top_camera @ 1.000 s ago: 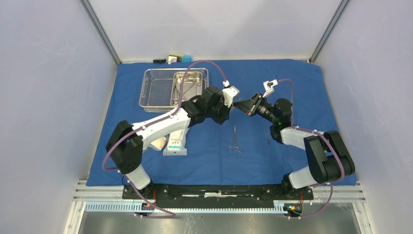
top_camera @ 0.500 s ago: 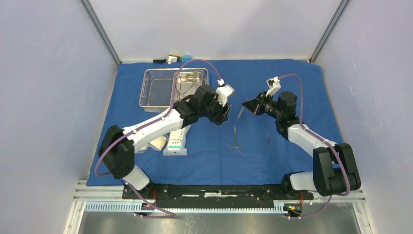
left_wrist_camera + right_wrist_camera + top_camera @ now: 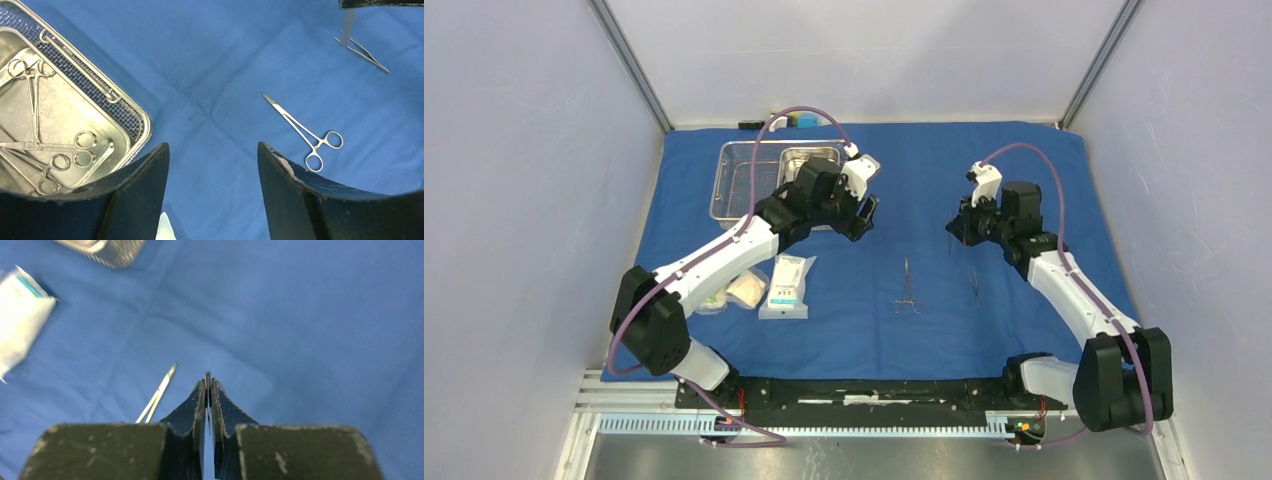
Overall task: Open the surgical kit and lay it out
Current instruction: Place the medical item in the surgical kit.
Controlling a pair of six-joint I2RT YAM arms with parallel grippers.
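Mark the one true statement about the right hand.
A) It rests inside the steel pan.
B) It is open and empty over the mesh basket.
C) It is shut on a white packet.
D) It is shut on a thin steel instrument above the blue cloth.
D: in the right wrist view the right hand has its fingers pressed onto a thin steel instrument, with only blue cloth beneath.
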